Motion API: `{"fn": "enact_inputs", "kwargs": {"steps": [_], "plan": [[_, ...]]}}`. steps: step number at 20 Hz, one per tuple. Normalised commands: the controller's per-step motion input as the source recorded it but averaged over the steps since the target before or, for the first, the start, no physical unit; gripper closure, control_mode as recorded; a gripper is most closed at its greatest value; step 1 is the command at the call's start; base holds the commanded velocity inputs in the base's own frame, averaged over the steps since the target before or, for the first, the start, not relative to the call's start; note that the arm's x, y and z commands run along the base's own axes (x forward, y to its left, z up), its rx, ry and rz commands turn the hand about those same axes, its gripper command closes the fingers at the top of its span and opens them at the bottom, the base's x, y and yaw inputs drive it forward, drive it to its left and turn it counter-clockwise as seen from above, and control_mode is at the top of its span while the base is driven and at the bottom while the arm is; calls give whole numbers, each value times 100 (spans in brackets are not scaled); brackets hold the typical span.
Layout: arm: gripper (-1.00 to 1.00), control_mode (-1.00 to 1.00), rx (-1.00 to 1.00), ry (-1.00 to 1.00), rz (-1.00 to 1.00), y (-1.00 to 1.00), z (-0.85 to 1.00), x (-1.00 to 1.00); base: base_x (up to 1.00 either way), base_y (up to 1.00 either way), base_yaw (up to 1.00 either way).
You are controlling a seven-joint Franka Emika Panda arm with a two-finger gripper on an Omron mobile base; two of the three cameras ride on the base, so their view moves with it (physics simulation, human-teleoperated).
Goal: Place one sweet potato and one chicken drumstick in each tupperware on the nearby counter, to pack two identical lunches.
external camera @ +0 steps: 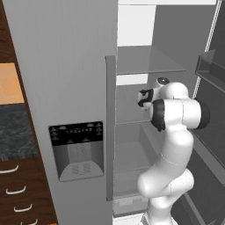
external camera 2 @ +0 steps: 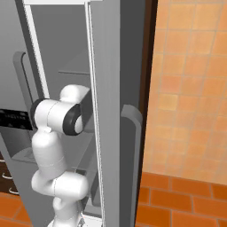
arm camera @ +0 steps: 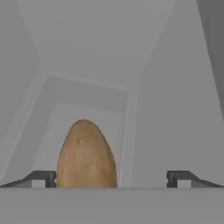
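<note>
Two dark fingertips stood far apart at the bottom of the hand view, so the hand was spread wide and clamped on nothing. Between them, just beside the left tip, the sweet potato lay lengthwise, its tapered end pointing away, on a pale grey fridge shelf. Beyond it rose the fridge's back wall. From the base views, the white arm reached into the open fridge past its closed left door. A dark marbled counter sat to the left.
</note>
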Motion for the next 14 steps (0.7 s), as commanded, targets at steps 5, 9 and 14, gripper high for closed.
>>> {"fn": "enact_inputs", "kwargs": {"steps": [5, 9, 14], "plan": [[-100, -100, -2, 0, 1, 33, -70, 0, 0, 0, 0], [100, -100, -3, 1, 0, 39, -66, 0, 0, 0, 0], [100, -100, -1, 5, 0, 32, -55, 0, 0, 0, 0]]}}
